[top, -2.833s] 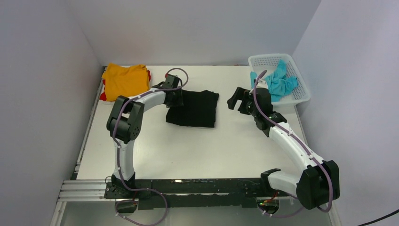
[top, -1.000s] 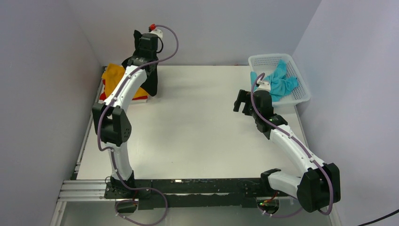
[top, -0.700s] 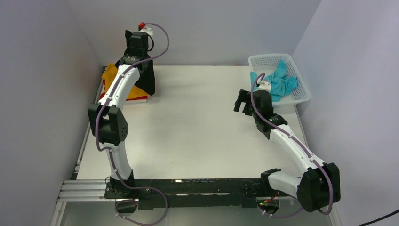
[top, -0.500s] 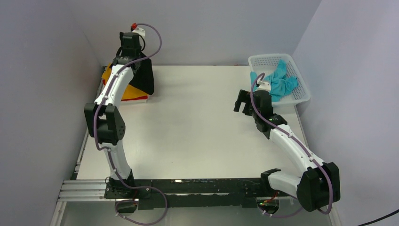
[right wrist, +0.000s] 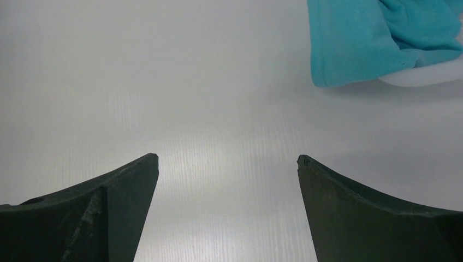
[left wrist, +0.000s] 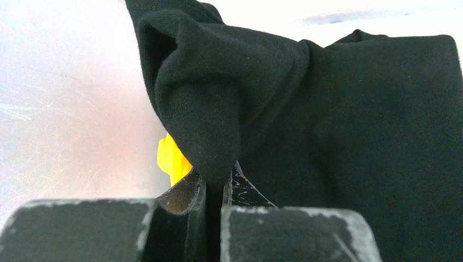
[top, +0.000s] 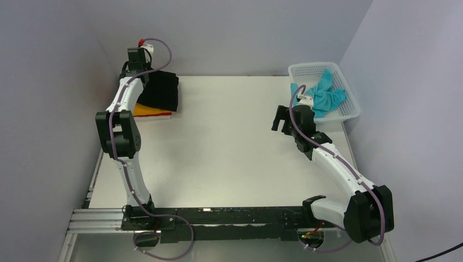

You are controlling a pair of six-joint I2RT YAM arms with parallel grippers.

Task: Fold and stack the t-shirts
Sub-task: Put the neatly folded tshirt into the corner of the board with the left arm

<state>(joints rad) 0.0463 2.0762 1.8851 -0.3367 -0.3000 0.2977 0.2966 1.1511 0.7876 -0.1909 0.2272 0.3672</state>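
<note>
black t-shirt (left wrist: pixel 355 136), pinched by left end effector (left wrist: pixel 215 180)

Grey walls (top: pixel 235 33), white table (top: pixel 229 164)

Folded t-shirt (top: pixel 162 91) atop the stack (top: pixel 148 111), far-left — basket (top: pixel 350 108) far-right.

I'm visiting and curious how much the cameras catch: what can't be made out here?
- Top view: the folded black cloth t-shirt covers what lies beneath; only orange, red and white edges show.
- Left wrist view: the black cloth in the left pincer blocks almost everything behind.
- Right wrist view: the turquoise cloth t-shirt is cut off by the top edge.
</note>
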